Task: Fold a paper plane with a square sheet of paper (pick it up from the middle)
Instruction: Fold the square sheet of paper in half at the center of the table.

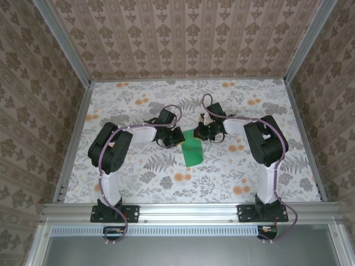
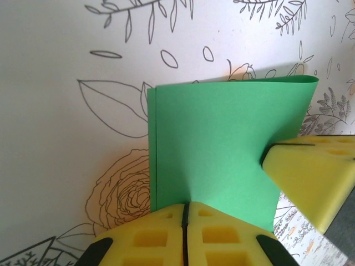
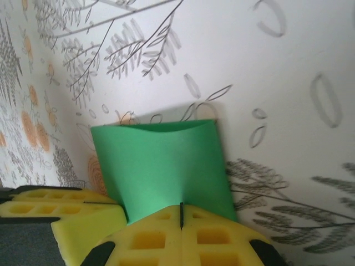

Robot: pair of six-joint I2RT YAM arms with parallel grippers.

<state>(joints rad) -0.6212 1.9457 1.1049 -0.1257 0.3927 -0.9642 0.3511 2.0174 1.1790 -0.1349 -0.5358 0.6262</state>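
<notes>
The square sheet of paper [image 1: 192,152] is bright green and doubled over into a rectangle, lying mid-table with its far end raised between the two grippers. My left gripper [image 1: 178,138] is shut on one edge of it, the yellow pads [image 2: 166,233] pressed together on the green paper [image 2: 222,144]. My right gripper [image 1: 203,133] presses along the opposite edge with its pads [image 3: 161,235] closed on nothing. Two layers show along the sheet's left edge in the left wrist view, and the far fold bulges. The paper plane is out of view.
A floral tablecloth [image 1: 138,183] covers the table. Wallpapered walls and aluminium rails [image 1: 72,144] close in three sides. The arm bases [image 1: 113,213] stand at the near edge. The other arm's yellow pad [image 2: 316,172] sits close beside each gripper.
</notes>
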